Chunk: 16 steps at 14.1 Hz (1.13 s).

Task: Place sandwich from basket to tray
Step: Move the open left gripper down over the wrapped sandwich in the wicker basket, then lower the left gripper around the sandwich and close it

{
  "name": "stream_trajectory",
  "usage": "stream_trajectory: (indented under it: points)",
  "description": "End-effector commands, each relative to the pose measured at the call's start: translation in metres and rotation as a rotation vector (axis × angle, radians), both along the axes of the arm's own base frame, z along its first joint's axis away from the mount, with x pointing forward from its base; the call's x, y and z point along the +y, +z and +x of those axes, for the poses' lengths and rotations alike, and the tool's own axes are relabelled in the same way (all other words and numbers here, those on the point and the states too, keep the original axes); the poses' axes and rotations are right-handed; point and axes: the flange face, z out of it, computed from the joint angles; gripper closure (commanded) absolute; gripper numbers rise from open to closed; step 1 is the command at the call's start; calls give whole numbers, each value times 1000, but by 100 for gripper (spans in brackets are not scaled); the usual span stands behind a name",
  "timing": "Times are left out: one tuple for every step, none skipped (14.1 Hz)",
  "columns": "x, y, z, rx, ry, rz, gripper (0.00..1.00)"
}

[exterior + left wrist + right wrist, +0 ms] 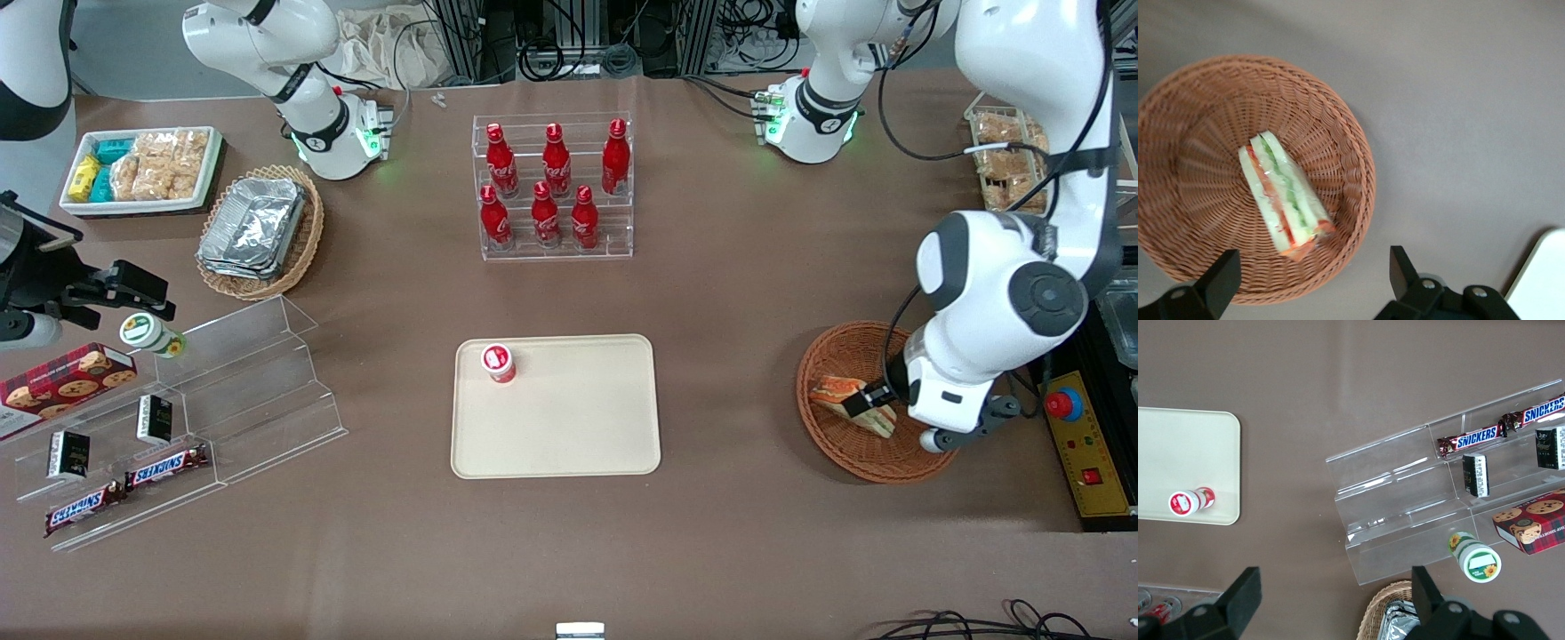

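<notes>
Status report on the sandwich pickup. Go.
Pincer open, above the basket. Sandwich lies in basket, not gripped. Tray holds one small red cup at a corner; rest bare.

The brown desk (711, 293) carries the tray (569, 444), the basket (836, 444) (under the tool (876, 400)), a bottle rack (556, 249) and a clear shelf (249, 391).

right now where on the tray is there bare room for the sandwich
Most of the tray is bare; only a small red cup stands in the corner toward the bottle rack. The open gripper hovers over the sandwich in the basket.
</notes>
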Motion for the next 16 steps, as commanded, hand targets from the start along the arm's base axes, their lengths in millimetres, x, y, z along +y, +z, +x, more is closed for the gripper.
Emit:
stream_trajectory:
  points:
    - [9,-11,1,1,104,9,1]
    - [10,-19,-2,7,109,11,1]
    - [14,-29,-7,7,122,12,1]
    - [18,-40,-12,3,158,13,1]
    - [30,-49,-17,-1,207,10,1]
    - [33,-54,-20,1,230,10,1]
    - [33,-58,-22,7,235,11,1]
    - [33,-61,-21,4,252,10,1]
    - [36,-63,-18,-19,286,6,1]
    - [35,-71,-19,-31,313,1,1]
    - [36,-74,-20,-45,333,-3,1]
    - [35,-76,-20,-53,344,-6,1]
    - [36,-79,-21,-56,361,-7,1]
    - [36,-85,-22,-56,366,-7,1]
    - [36,-94,-28,-55,366,-7,1]
    - [38,-103,-34,-76,367,-11,1]
